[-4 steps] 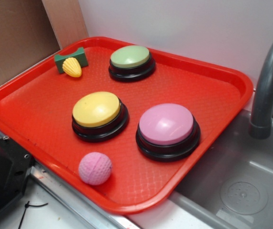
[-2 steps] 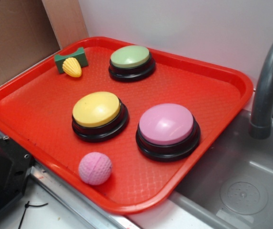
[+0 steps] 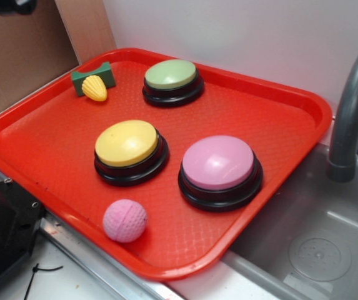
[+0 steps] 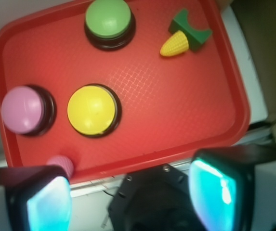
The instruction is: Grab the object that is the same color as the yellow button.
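Observation:
The small yellow ribbed corn toy (image 3: pixel 94 88) lies at the tray's far left corner, touching the green block (image 3: pixel 93 76); it also shows in the wrist view (image 4: pixel 175 44). The yellow button (image 3: pixel 129 149) stands mid-tray and shows in the wrist view too (image 4: pixel 93 109). My gripper (image 4: pixel 133 202) is open and empty, its fingers wide apart, high above the tray's near edge and far from the corn. In the exterior view only a dark part of the arm (image 3: pixel 9 5) shows, at the top left corner.
On the red tray (image 3: pixel 278 81) also stand a green button (image 3: pixel 172 80), a pink button (image 3: pixel 219 169) and a pink ball (image 3: pixel 124 220). A sink (image 3: pixel 316 250) with a grey faucet (image 3: pixel 353 106) lies to the right. The black robot base (image 3: pixel 4 231) sits front left.
The dark arm part at the top left corner of the exterior view has come further into the frame. Nothing on the tray has moved.

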`<state>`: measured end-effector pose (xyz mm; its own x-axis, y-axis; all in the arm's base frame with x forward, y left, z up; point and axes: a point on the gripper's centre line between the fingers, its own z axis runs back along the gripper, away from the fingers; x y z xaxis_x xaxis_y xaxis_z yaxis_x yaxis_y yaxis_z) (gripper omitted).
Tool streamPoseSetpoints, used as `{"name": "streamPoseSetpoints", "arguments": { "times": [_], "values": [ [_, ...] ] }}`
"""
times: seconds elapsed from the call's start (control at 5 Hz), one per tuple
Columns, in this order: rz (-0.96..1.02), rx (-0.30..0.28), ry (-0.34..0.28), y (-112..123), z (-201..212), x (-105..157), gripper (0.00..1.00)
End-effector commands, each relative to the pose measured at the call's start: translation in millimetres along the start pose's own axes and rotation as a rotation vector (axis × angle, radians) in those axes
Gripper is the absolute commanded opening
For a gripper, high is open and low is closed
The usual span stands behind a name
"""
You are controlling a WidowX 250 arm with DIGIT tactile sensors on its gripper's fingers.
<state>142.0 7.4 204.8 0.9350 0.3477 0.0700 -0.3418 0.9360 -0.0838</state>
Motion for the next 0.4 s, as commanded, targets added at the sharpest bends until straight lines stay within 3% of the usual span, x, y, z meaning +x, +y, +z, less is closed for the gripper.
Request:
{"name": "streamPoseSetpoints", "arguments": {
  "times": [0.0, 0.2],
  "values": [
    [0.476, 0.029, -0.135, 45.0, -51.8, 57.1, 1.0],
    [0.618, 0.032, -0.198, 58.4, -83.8, 83.9, 1.0]
  ]
}}
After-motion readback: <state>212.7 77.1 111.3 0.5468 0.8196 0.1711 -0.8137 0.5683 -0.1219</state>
